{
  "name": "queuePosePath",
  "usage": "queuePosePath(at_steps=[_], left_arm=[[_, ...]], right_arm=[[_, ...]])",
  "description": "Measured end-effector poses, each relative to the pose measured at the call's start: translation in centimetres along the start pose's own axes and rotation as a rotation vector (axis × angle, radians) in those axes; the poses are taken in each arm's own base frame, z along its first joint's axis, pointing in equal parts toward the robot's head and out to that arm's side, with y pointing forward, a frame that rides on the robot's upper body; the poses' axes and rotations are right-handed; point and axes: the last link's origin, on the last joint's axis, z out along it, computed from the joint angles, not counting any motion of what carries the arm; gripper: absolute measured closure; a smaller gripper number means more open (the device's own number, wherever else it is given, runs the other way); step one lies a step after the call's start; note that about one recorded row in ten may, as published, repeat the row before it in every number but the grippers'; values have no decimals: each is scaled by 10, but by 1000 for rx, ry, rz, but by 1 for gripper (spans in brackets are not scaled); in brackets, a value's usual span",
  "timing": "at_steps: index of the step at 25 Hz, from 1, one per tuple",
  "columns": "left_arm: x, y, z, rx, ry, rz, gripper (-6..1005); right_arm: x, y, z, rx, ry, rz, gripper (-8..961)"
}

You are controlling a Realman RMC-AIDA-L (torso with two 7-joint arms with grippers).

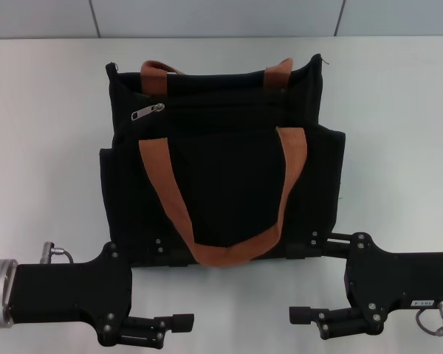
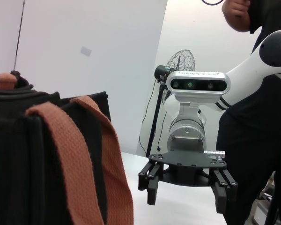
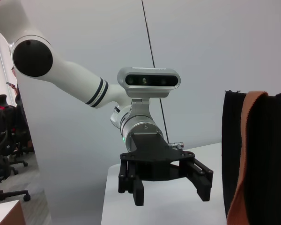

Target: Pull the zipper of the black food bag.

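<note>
The black food bag [image 1: 221, 177] stands on the white table [image 1: 44, 147], its front panel and orange-brown straps [image 1: 170, 199] facing me. The zipper [image 1: 148, 112], a small silver pull tab, sits at the left end of the zip track near the bag's top. My left gripper [image 1: 173, 287] is open and empty at the bag's lower left, by the table's near edge. My right gripper [image 1: 306, 279] is open and empty at the bag's lower right. The left wrist view shows the bag [image 2: 18, 154] and the right gripper [image 2: 186, 187]. The right wrist view shows the bag [image 3: 271, 150] and the left gripper [image 3: 168, 185]. The zipper is hidden in both.
A person [image 2: 257, 117] stands behind the right arm, beside a fan [image 2: 180, 65] on a stand. Office chairs [image 3: 0, 154] stand off the table's left side. A grey wall [image 1: 221, 18] runs behind the table.
</note>
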Motion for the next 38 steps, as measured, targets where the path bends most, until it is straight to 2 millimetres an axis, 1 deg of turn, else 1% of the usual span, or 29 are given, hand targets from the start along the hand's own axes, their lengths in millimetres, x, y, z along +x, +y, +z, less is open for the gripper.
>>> queuePosePath(at_steps=[16,20,23,24,26,30,31,32,36,38], left_arm=[[3,2,-1,-14,15,2,168],[17,4,-6,-31,97,40,168],[27,4,-6,-28,173,79,168],[27,4,-6,-28,173,79,168],[39,4,-5,-12,270,135,168],[44,3,-7,18,319,156,167],[53,-3,-14,106,403,186,167],[57,-7,-21,179,459,199,167],[61,-16,-40,335,525,217,167],[60,-23,-50,402,515,216,167]], right_arm=[[0,0,0,0,0,0,145],[0,0,0,0,0,0,145],[0,-1,0,4,3,-1,145],[0,-1,0,6,4,-1,145],[1,-1,0,7,4,-1,145],[1,-1,0,7,4,-1,145],[1,-1,0,7,4,-1,145],[0,-1,0,8,4,-1,145],[0,-1,0,8,3,-1,146],[0,-1,0,8,3,-1,146]])
